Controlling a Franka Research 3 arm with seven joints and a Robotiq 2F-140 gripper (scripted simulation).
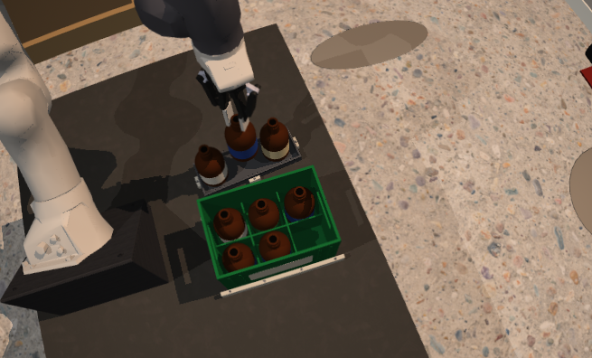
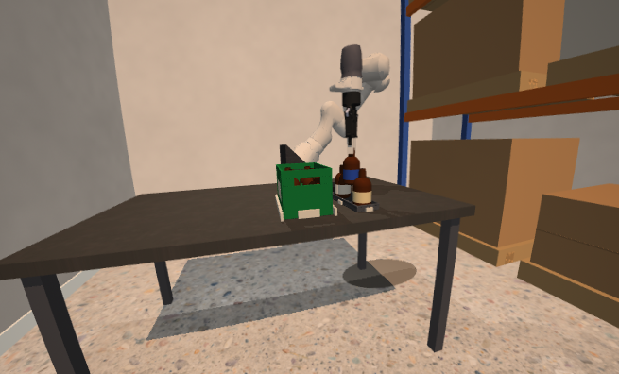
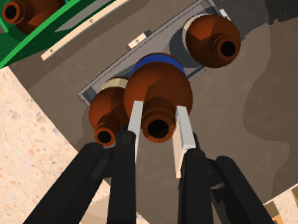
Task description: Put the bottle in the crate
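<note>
On the dark wooden bench (image 1: 348, 316) the green plastic six-slot crate (image 1: 325, 192) sits at 6 o'clock of the flat grey tray (image 1: 294, 155); its free slot (image 1: 314, 232) is at the crate's 4 o'clock corner. My tool (image 1: 239, 118) is clamped on the neck of the brown glass bottle with the blue label (image 1: 240, 137), which hangs raised above the tray's middle. I should lift straight and plumb until its base clears the cream-labelled neighbours (image 1: 275, 137) (image 1: 210, 164) and the crate's near wall, both just beside my path.
</note>
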